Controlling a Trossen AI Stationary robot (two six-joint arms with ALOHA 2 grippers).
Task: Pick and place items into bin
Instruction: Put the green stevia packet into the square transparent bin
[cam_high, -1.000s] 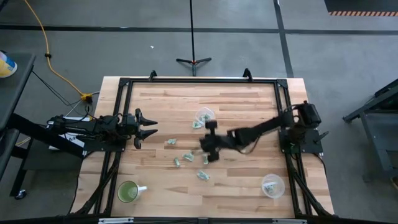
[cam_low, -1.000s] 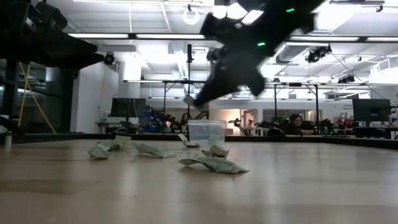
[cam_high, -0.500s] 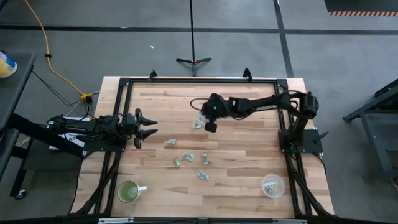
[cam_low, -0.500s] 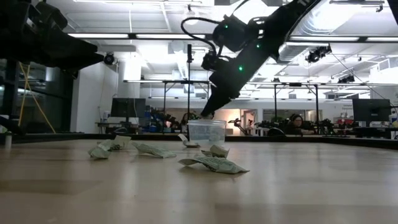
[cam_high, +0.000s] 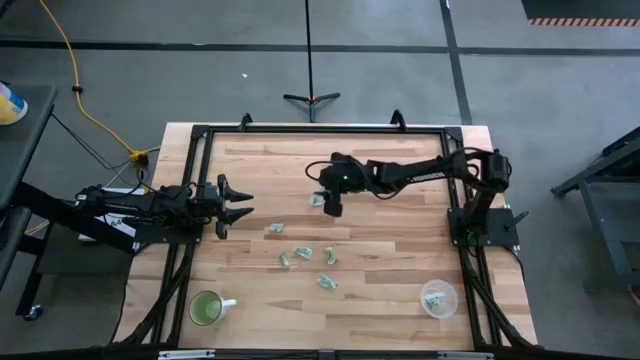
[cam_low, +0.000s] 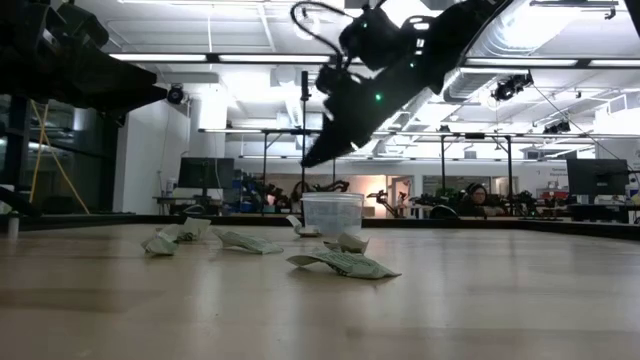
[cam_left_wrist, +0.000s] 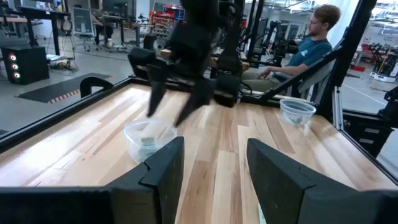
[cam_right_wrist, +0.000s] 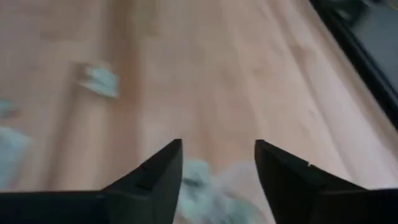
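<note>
Several pale green-and-white scraps lie flat on the wooden table's middle, also seen in the low view. The bin, a small clear tub, stands toward the far side. It holds a scrap. My right gripper hangs open just above the bin, fingers slanting down, and holds nothing. In the right wrist view the bin shows between its fingers. My left gripper waits open at the table's left edge, well clear of the scraps.
A green mug with a white handle stands near the front left corner. A second clear tub stands at the front right. One scrap lies right beside the bin. A black frame rims the table. People sit in the room beyond.
My right gripper has swung from the scraps at the table's middle toward the far edge, reached the bin's rim, then opened and risen a little above it. A scrap now lies in the bin.
</note>
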